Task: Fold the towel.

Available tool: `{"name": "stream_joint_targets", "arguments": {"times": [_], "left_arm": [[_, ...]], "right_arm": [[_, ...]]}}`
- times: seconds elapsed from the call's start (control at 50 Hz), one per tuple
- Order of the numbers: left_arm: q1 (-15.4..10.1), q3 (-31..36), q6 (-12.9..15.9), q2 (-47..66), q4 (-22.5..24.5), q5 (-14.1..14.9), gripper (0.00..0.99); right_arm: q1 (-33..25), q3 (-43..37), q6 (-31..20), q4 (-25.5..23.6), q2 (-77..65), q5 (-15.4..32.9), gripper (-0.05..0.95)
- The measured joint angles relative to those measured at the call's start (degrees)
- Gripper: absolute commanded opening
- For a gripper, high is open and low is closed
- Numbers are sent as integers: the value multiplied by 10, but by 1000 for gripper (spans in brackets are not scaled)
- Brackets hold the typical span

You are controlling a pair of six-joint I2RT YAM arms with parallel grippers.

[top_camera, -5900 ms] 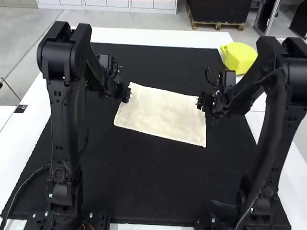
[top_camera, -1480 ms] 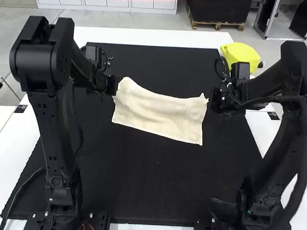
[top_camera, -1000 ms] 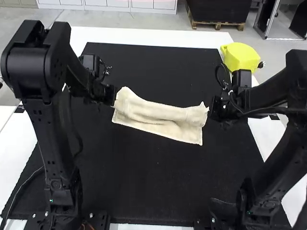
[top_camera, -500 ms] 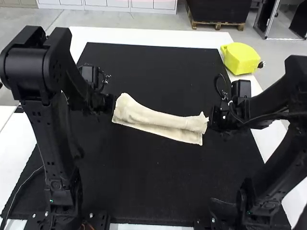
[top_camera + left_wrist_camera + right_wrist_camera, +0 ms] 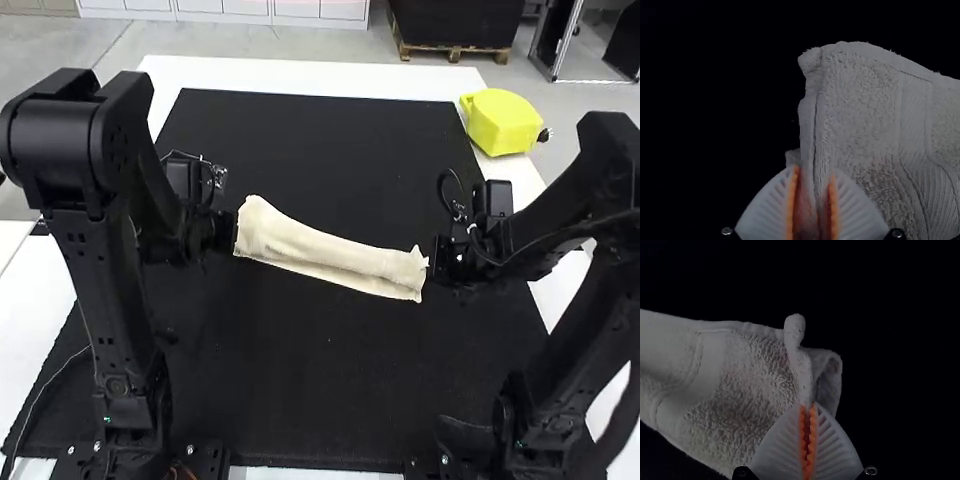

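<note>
Blk mat under towel, ends pinched btwn L gripper fingers, slightly apart, & R gripper fingers, nearly closed.

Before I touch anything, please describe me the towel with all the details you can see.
The towel is cream, apparently terry cloth: nubby pile, stitched edges and a flatter woven band near each end. It lies doubled over into a narrow, slightly rumpled strip on the black mat, a lower layer peeking out along its near side. It slants, its right end nearer the arms' bases. Its left end is at the left gripper; the right gripper pinches an edge at the other.
</note>
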Motion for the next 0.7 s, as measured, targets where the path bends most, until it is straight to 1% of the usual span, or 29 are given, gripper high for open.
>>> {"name": "stream_joint_targets", "arguments": {"times": [0.06, 0.08, 0.12, 0.16, 0.18, 0.24, 0.3, 0.32, 0.44, 0.58, 0.7], "left_arm": [[0, -5, 3, 0, 0, -10, 579], [0, -5, 2, 0, -1, -13, 708], [0, -6, 3, 0, -3, -16, 870], [0, -7, 2, 0, -5, -19, 948], [0, -8, 2, 0, -6, -21, 962], [0, -9, 1, 0, -8, -29, 964], [1, -9, 1, 0, -8, -33, 964], [1, -9, 1, 0, -7, -36, 964], [14, -9, 0, 0, -5, -43, 964], [48, -9, -10, -17, -4, -47, 964], [71, -9, -17, -47, -5, -48, 964]], "right_arm": [[0, 0, -3, 0, 3, 10, 315], [0, 0, -3, -1, 3, 13, 384], [0, 0, -6, -1, 3, 19, 479], [0, 0, -7, -2, 3, 24, 570], [0, 0, -10, -3, 3, 29, 644], [0, 0, -15, -7, 3, 36, 805], [0, 0, -18, -14, 3, 41, 893], [0, 0, -20, -17, 3, 43, 907], [0, 2, -25, -44, 3, 48, 905], [0, 15, -23, -72, -6, 40, 902], [0, 29, -18, -77, -20, 25, 902]]}}
